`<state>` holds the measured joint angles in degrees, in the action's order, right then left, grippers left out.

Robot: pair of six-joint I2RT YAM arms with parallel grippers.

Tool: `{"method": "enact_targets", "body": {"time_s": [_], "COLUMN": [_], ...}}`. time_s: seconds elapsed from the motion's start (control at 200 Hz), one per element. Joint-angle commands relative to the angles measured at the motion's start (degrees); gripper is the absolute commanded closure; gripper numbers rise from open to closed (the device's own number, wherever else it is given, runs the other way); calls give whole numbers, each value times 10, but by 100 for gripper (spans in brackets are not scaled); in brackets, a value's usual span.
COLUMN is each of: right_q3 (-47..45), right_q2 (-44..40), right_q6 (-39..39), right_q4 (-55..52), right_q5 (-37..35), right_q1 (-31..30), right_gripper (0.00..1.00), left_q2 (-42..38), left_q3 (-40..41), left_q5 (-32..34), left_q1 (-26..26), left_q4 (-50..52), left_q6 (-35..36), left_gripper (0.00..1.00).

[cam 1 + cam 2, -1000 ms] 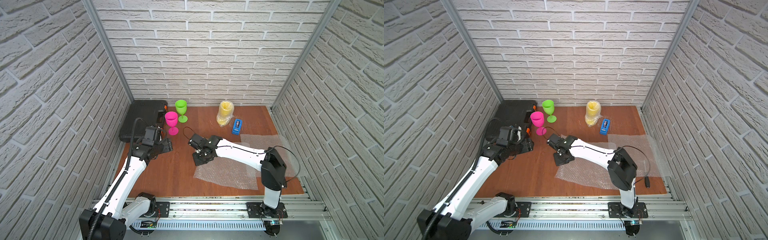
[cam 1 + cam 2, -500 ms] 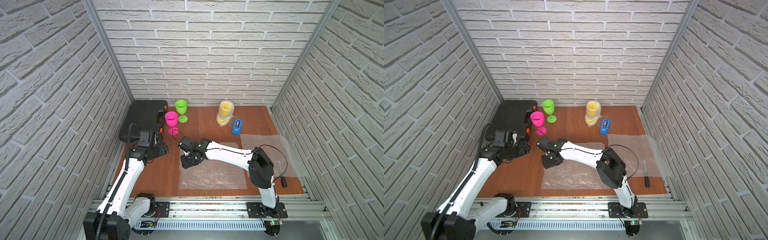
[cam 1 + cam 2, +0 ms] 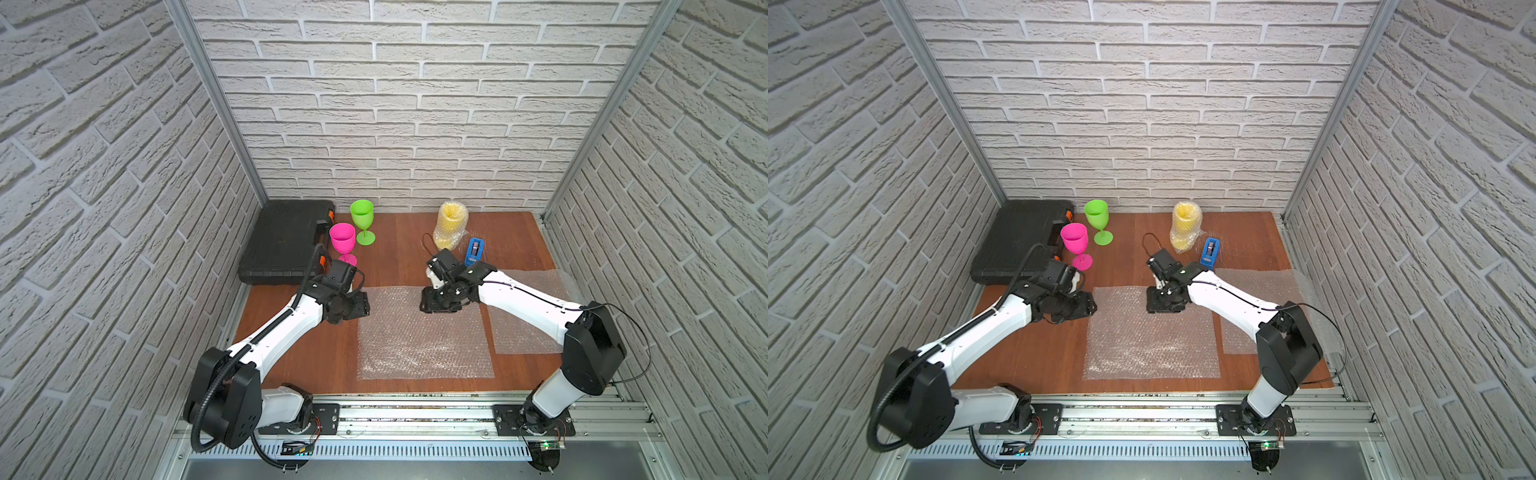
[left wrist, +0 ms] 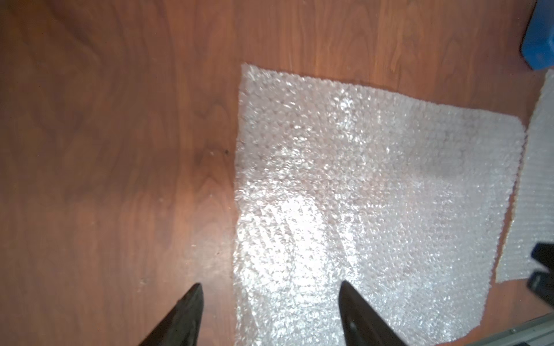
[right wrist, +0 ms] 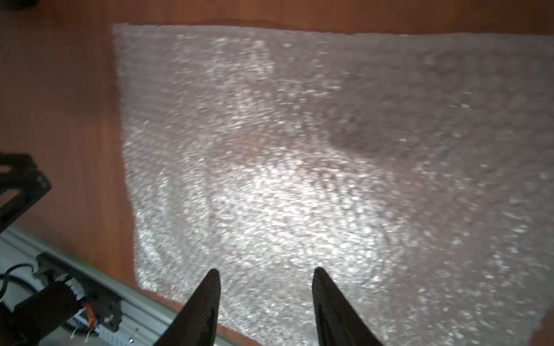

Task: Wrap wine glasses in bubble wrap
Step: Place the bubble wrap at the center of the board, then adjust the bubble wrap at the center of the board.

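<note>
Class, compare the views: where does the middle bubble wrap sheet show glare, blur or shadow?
In both top views the bubble wrap sheet is sharp, with sheen near its front edge; left wrist view: a white glare patch washes out bubbles; right wrist view: blur smears it, plus glare and a dark shadow.

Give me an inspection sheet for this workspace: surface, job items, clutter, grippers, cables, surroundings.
Surface: wooden table.
Job's things: pink goblet and green goblet upright, bare; yellow goblet wrapped; centre sheet and side sheet of bubble wrap lying flat.
Clutter: black case, blue tape dispenser.
Grippers: left gripper open, empty, over centre sheet's edge; right gripper open, empty, above it.
Cables: hose on left arm; thin cable on right arm.
Surroundings: brick-pattern walls, metal rail.
</note>
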<state>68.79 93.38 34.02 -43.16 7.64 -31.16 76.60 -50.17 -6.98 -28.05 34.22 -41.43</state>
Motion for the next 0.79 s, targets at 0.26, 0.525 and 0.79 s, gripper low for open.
{"method": "enact_targets", "body": {"time_s": [0.26, 0.525, 0.79], "right_q3": [-106, -166, -185], "right_q2": [-38, -27, -31], "right_q6": [-86, -108, -121], "right_q4": [43, 96, 90], "right_q5": [49, 102, 74], "right_q1": [176, 267, 324], "right_gripper": [36, 22, 20], "left_q2": [116, 131, 105], "left_q3": [10, 37, 51], "left_q5": [-14, -1, 14], "left_q1": [-89, -81, -63], "left_q4": [-95, -90, -59], "left_q6": [-67, -58, -44], "left_gripper": [32, 33, 33]}}
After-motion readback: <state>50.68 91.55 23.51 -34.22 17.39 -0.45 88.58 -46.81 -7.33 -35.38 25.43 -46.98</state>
